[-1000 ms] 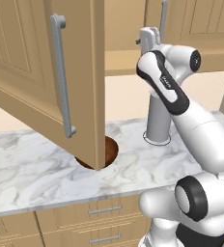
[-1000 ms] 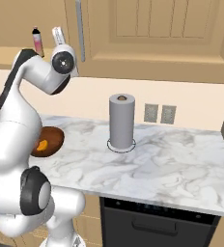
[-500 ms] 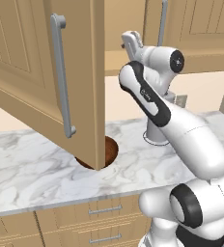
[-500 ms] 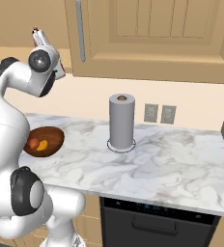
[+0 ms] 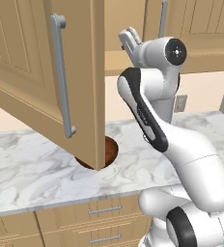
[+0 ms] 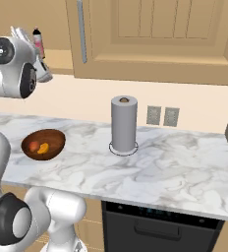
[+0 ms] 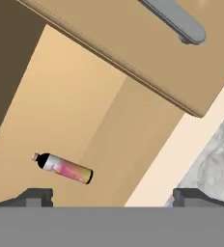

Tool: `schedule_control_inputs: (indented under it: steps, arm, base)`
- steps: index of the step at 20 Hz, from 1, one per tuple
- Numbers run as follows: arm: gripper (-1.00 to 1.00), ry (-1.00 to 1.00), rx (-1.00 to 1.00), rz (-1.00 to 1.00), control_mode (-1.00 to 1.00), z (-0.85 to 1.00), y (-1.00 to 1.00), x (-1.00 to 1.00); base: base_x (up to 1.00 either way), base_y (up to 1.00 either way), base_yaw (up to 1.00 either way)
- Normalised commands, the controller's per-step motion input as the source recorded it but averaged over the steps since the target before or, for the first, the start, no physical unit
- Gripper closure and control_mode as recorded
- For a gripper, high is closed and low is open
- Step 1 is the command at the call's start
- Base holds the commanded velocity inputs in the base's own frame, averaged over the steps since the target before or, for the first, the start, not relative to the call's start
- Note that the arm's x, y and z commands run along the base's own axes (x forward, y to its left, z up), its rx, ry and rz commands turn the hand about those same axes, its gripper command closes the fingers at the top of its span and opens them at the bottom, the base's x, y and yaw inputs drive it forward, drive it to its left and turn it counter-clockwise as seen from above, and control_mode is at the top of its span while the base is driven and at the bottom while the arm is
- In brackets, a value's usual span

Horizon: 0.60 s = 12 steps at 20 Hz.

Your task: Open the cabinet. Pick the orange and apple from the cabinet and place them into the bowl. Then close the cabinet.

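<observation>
Since a second ago the arm has swung from beside the paper towel roll (image 6: 124, 123) toward the open cabinet (image 5: 46, 82), and the gripper (image 5: 129, 39) is now raised level with the cabinet shelf, its jaws spread wide with nothing between them. In the right base view the bowl (image 6: 43, 144) is now fully uncovered; before, the arm hid part of it.

The open cabinet door swings out toward the camera, its long bar handle (image 5: 61, 77) running vertically. It hides most of the bowl in the left base view.

The bowl sits around the middle of the marble counter (image 6: 175, 167), with the apple (image 6: 34, 146) and the orange (image 6: 43, 148) inside, touching. A small bottle (image 7: 63, 168) stands on the cabinet shelf; its label is too blurred to read.
</observation>
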Motion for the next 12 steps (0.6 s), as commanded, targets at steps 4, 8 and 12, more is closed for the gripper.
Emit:
schedule_control_inputs:
  steps: [4, 8, 12]
  arm:
    - [-1.00, 0.27, -0.15, -0.03, -1.00, 0.24, 0.00, -0.73]
    - [-1.00, 0.22, -0.13, 0.00, -1.00, 0.02, -0.08, -0.82]
    - [-1.00, 0.06, -0.05, 0.00, -1.00, 0.00, -0.16, -0.96]
  base:
    - [0.00, 0.00, 0.00]
    - [0.00, 0.00, 0.00]
    - [0.00, 0.00, 0.00]
